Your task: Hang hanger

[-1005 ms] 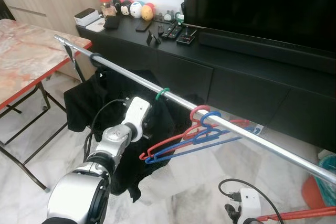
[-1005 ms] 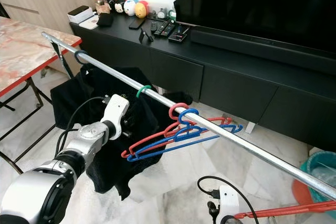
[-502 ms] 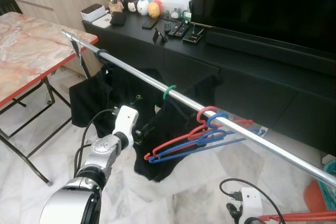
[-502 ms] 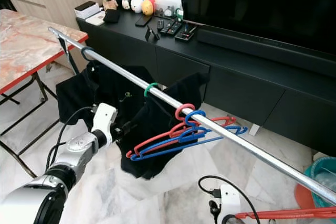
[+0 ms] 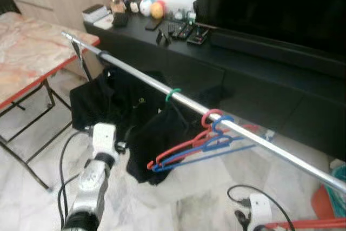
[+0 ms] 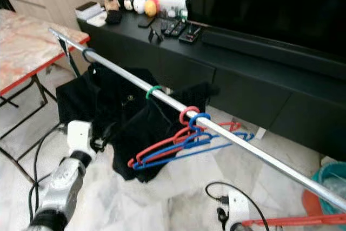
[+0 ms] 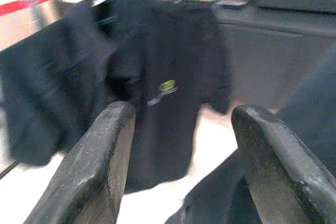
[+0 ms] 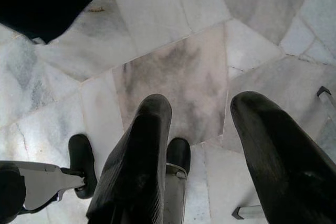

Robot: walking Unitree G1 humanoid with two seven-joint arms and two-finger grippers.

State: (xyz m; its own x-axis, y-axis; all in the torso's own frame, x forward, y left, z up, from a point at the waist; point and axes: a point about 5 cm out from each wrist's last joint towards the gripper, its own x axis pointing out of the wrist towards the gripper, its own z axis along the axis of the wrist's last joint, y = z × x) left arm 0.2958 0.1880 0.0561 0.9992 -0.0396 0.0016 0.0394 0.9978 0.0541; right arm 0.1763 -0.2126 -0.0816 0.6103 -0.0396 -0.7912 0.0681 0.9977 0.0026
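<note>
Risk: hangers sliding or unhooking from the long chrome steel rail (image 5: 178,99).
The green plastic hanger (image 5: 172,95) carrying the black garment (image 5: 157,144) sat hooked on the rail, up-slope of the red and blue plastic hangers (image 5: 205,142). The left pincer (image 7: 181,169), fingers apart and empty, hovered below the rail beside the garment; a snag could drag it off. The right pincer (image 8: 207,166) hung spread, well below the rail.

Rail (image 5: 189,104) cut off at right edge; L wrist view blurred; shelf items (image 5: 141,8) too small to ID.
</note>
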